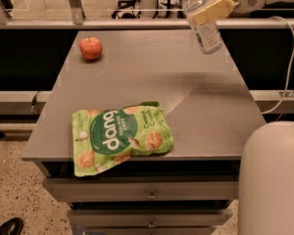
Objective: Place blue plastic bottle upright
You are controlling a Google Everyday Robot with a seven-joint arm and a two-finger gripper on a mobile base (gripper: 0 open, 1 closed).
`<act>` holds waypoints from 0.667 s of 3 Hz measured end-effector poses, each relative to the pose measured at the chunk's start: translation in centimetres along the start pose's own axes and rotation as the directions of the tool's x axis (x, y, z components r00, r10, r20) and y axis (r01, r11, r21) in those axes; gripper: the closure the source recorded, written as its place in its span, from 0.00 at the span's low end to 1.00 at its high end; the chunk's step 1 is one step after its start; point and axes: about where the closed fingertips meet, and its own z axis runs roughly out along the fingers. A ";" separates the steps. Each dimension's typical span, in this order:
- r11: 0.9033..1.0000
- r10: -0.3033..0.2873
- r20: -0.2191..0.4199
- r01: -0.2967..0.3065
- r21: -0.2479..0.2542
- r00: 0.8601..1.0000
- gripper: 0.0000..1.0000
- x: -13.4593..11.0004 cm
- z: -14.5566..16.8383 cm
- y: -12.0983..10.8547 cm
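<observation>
The blue plastic bottle (pixel 204 25) is a clear bottle with a white cap and pale label. It hangs nearly upright, cap up and leaning slightly left, above the far right part of the grey table (pixel 206 116). My gripper (pixel 209 10) comes in from the upper right and is shut on the bottle's upper half, with a cream finger (pixel 213 10) across its front. The bottle's base is clear of the tabletop.
A red apple (pixel 90 48) sits at the table's far left. A green snack bag (pixel 119 137) lies flat at the front left, overhanging the edge. Drawers (pixel 147 195) sit below the front edge. My white body (pixel 272 180) fills the lower right. A rail (pixel 88 23) runs behind.
</observation>
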 end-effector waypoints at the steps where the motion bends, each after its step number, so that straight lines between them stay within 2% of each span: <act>1: 0.991 0.136 0.024 -0.136 0.015 0.990 1.00 0.6 -0.7 -0.3; 2: 0.977 0.209 0.127 -0.212 0.010 0.970 1.00 0.7 -1.0 -0.8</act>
